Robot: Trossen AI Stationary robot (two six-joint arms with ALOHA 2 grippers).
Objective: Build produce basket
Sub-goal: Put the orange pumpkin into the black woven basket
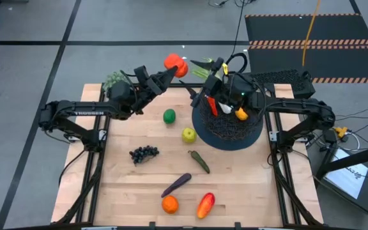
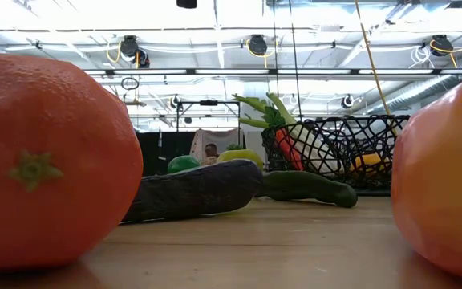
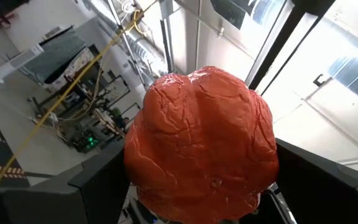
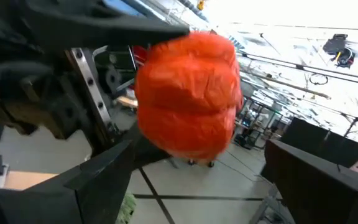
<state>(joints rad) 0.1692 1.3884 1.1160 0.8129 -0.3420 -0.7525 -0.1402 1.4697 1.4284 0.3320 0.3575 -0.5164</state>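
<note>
Red and wrinkled, the tomato (image 1: pixel 174 62) is sitting between the fingers of the left gripper (image 1: pixel 173 68), lifted above the far edge of the table (image 1: pixel 235 185) — in the left wrist view it (image 3: pixel 201 152) is filling the space between the 2 dark fingers (image 3: pixel 98 186), so we are reading those jaws as clamped wide on it. The right gripper (image 1: pixel 197 71) is reaching toward the same fruit from the basket (image 1: pixel 225 131) side; in the right wrist view the tomato (image 4: pixel 188 96) is hanging ahead of and between its 2 fingers (image 4: pixel 104 180), which are standing spread and apart from it, gripping nothing.

We are seeing the black wire basket at the far right of the table, already holding the leek (image 1: pixel 204 69), a red piece and a yellow piece. Loose on the wood are lying the lime (image 1: pixel 169 116), the apple (image 1: pixel 188 135) just beside the basket's rim, the grapes (image 1: pixel 144 153), the pickle (image 1: pixel 200 161), the eggplant (image 1: pixel 176 184), an orange (image 1: pixel 170 204) and the pepper (image 1: pixel 205 205) — these last 2 are nearest the front edge. In the low view the orange (image 2: pixel 50 156) and pepper (image 2: pixel 443 185) are looming at either side, with eggplant (image 2: pixel 191 191) and pickle (image 2: pixel 307 186) between.
</note>
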